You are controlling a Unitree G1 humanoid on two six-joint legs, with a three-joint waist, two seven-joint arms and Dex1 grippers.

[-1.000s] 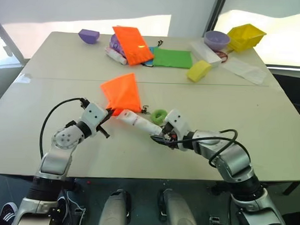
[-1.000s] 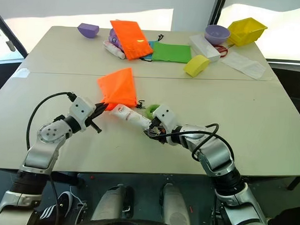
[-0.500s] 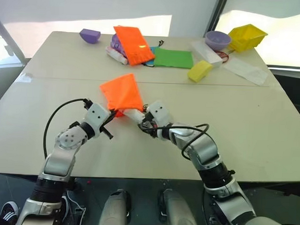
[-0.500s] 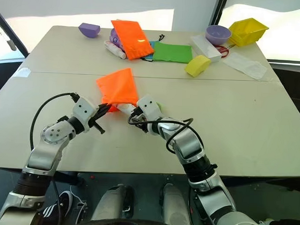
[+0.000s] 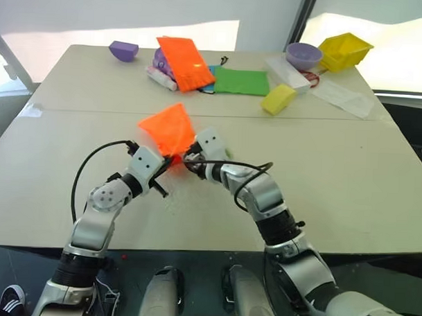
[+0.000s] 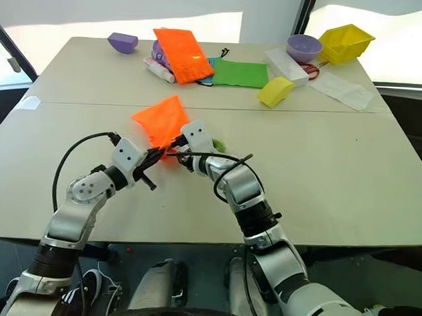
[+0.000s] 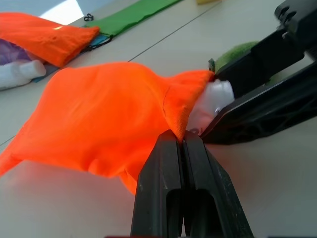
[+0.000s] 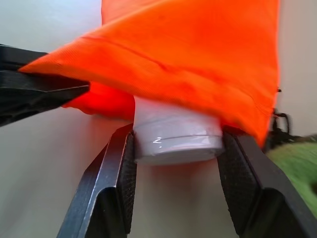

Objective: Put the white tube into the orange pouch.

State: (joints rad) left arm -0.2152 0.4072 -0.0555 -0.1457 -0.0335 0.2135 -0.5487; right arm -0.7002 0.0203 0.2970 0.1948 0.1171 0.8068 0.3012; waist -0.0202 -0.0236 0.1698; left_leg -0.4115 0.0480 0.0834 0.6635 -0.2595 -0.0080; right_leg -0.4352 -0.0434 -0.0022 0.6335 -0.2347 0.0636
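Right wrist view: my right gripper (image 8: 177, 163) clamps the tube (image 8: 177, 135), mostly inside the pouch (image 8: 188, 59). My left gripper (image 7: 184, 144), closed, pinches the pouch's rim.

Daylight is glaring in along the top of the frame; the wrist close-ups are blurring toward their edges
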